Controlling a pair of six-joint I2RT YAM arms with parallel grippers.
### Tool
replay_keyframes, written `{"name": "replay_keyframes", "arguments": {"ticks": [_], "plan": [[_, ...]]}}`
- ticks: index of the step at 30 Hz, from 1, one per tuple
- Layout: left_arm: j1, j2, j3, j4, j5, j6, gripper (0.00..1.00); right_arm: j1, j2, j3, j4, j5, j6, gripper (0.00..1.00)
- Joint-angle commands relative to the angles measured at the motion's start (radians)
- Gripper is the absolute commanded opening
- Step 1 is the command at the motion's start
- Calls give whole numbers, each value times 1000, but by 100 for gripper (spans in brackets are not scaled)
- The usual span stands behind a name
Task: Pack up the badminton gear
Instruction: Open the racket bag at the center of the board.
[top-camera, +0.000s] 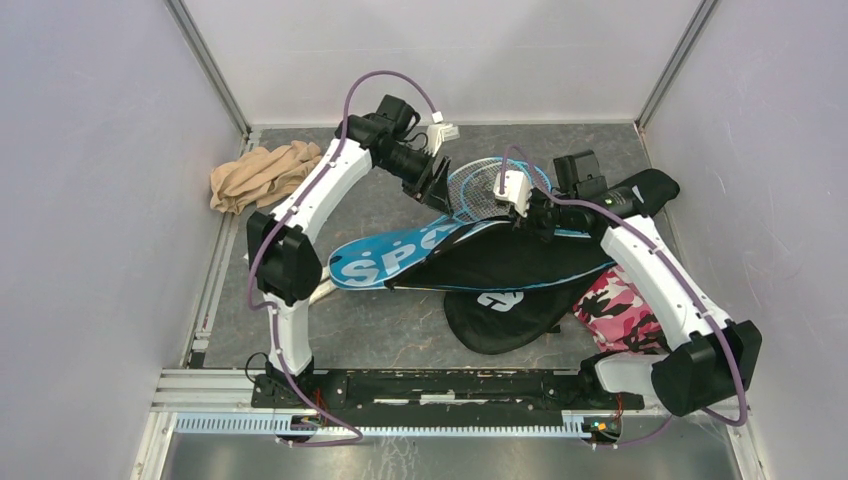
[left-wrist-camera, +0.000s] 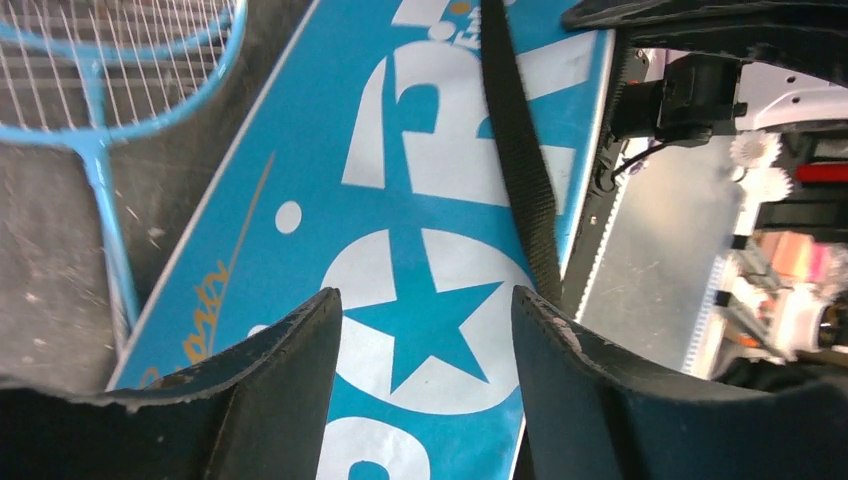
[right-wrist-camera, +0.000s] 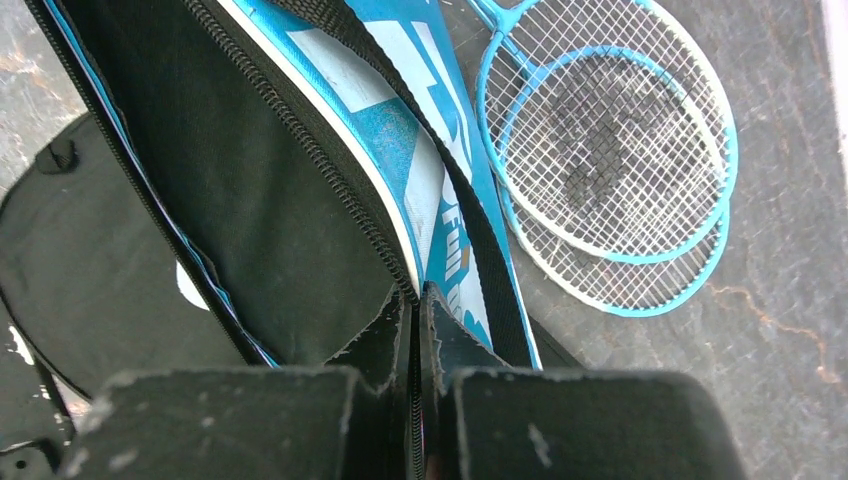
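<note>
Tan cloth bundle (top-camera: 262, 175) sits at the far left of the table (top-camera: 380, 325), well apart from the gear and no part of the job.

Next comes the left gripper (left-wrist-camera: 425, 300), its fingers (left-wrist-camera: 290, 390) spread wide with nothing between them, hanging over the blue star in a white circle printed on the blue cover (left-wrist-camera: 330, 150). A black strap (left-wrist-camera: 515, 150) runs lengthwise across that cover.

Just beyond the cover lie the two rackets (right-wrist-camera: 610, 150), heads overlapping, flat on the table and not yet packed.

To their right, the right gripper (right-wrist-camera: 418, 300) has its fingers pressed together on the zippered edge of the blue cover, holding the flap up so the dark lining shows. A black cover (top-camera: 500, 318) lies nearer the arm bases, partly under the blue one, and a pink camouflage fabric (top-camera: 618, 305) rests at the far right.

The risks, as I judge them:
- The pinch sits on a thin zipper seam, so a tug could let the flap slip and fall shut.
- The stacked racket heads may drag each other when one is lifted.
- The loose strap could snag a frame or handle at the opening.
</note>
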Motion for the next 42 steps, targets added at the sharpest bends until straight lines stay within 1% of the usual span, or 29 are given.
{"name": "replay_keyframes", "arguments": {"ticks": [1,5,7,10,14,17,22,25,30,31,36,40,42], "plan": [[-26,-110,59,55,27,116,70,-3,22,89,-5,-11,127,0],[-85,-227,-63,175,14,210,73,-5,52,121,-24,-2,189,0],[-135,-284,-154,237,-50,273,73,-6,69,136,-39,-6,207,0],[-224,-348,-262,317,-195,375,73,-20,92,166,-71,-50,218,0],[-311,-393,-369,447,-411,438,73,-45,106,199,-112,-107,211,0],[-330,-393,-402,504,-504,458,72,-66,117,218,-148,-155,193,0],[-345,-388,-455,554,-587,504,69,-98,137,236,-215,-229,154,0],[-348,-385,-480,564,-612,529,65,-113,142,243,-240,-257,135,0],[-348,-393,-520,549,-609,577,55,-133,150,253,-269,-297,102,0],[-348,-394,-527,546,-607,586,51,-135,152,255,-276,-305,94,0],[-348,-403,-528,487,-540,620,25,-135,144,237,-292,-341,32,0],[-345,-415,-498,454,-473,628,3,-134,98,162,-203,-332,46,6],[-343,-417,-475,434,-439,632,2,-134,77,126,-143,-336,62,15]]}}
